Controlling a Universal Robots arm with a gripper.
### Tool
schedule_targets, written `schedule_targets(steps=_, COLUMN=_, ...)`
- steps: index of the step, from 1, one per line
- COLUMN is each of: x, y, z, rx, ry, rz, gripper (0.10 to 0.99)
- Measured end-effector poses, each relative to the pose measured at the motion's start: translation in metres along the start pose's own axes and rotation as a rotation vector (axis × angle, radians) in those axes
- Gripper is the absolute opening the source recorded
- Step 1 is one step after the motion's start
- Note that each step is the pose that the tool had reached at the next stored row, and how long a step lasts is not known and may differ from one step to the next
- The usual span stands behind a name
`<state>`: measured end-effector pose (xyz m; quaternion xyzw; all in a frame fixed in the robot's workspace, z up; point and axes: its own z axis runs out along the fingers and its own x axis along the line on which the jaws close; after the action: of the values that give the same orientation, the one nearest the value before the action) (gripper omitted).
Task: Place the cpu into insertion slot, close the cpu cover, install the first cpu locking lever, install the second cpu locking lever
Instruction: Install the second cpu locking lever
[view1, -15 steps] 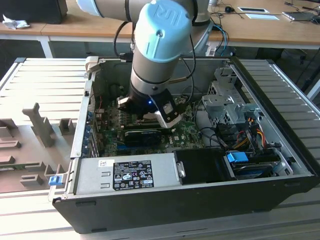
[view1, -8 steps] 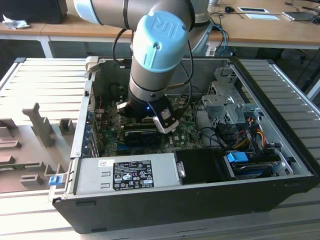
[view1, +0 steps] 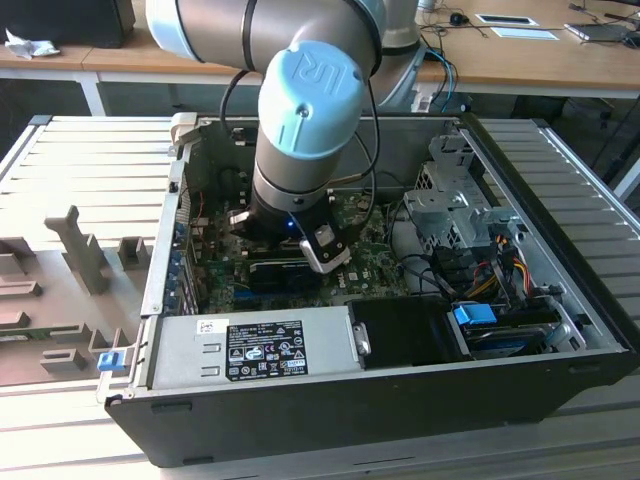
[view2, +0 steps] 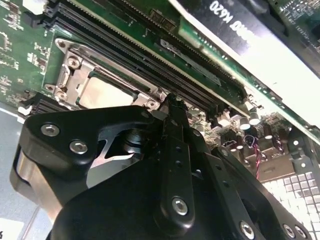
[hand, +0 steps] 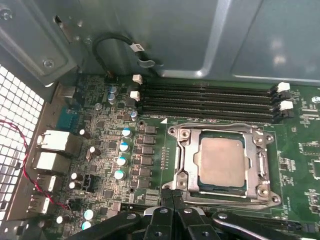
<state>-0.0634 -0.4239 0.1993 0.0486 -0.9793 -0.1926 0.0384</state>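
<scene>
The cpu (hand: 222, 160) (view2: 102, 92), a dull silver square, lies seated in the insertion slot (hand: 182, 186) on the green motherboard. The cpu cover (hand: 220, 131) (view2: 75, 62), a silvery frame, lies flat over the chip's edges. Thin metal levers (hand: 264, 162) run low along the socket's sides. My gripper (hand: 173, 194) (view2: 172, 102) hovers just beside one edge of the socket, its black fingertips pressed together with nothing between them. In the exterior view the arm's wrist (view1: 300, 200) hangs over the open computer case (view1: 400, 400).
Black memory slots (hand: 210, 100) run beside the socket. A row of capacitors (hand: 122, 150) and rear ports (hand: 50, 142) stand close by. A black card (view2: 240, 25) lies past the memory slots. The power supply (view1: 250, 350), drive cage (view1: 450, 190) and cables (view1: 500, 260) crowd the case.
</scene>
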Motion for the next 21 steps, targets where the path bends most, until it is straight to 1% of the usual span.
schedule_targets(steps=2, x=0.0007, y=0.0005, z=0.0043, rx=-0.002, ry=0.0, rz=0.0, gripper=0.106)
schedule_targets(steps=6, x=0.0008, y=0.0024, z=0.008, rx=-0.011, ry=-0.0008, rz=-0.001, gripper=0.106)
schedule_targets(steps=8, x=0.0008, y=0.0028, z=0.0107, rx=-0.02, ry=-0.0016, rz=-0.002, gripper=0.106)
schedule_targets(steps=11, x=0.002, y=0.003, z=0.0122, rx=-0.025, ry=-0.0021, rz=-0.002, gripper=0.106)
schedule_targets(steps=12, x=0.0025, y=0.0031, z=0.012, rx=-0.025, ry=-0.002, rz=-0.003, gripper=0.106)
schedule_targets(steps=13, x=0.0026, y=0.0035, z=0.0109, rx=-0.025, ry=-0.002, rz=-0.003, gripper=0.106)
schedule_targets(steps=15, x=0.003, y=0.0061, z=0.0047, rx=-0.025, ry=-0.002, rz=-0.003, gripper=0.106)
schedule_targets(steps=16, x=0.0035, y=0.0089, z=-0.0021, rx=-0.025, ry=-0.002, rz=-0.002, gripper=0.106)
schedule_targets(steps=17, x=0.0038, y=0.0105, z=-0.006, rx=-0.025, ry=-0.002, rz=-0.002, gripper=0.106)
schedule_targets(steps=18, x=0.0039, y=0.0113, z=-0.0079, rx=-0.025, ry=-0.0019, rz=-0.002, gripper=0.106)
schedule_targets(steps=19, x=0.0042, y=0.0135, z=-0.0132, rx=-0.025, ry=-0.002, rz=-0.002, gripper=0.106)
schedule_targets(steps=21, x=0.0046, y=0.0162, z=-0.0197, rx=-0.025, ry=-0.0019, rz=-0.002, gripper=0.106)
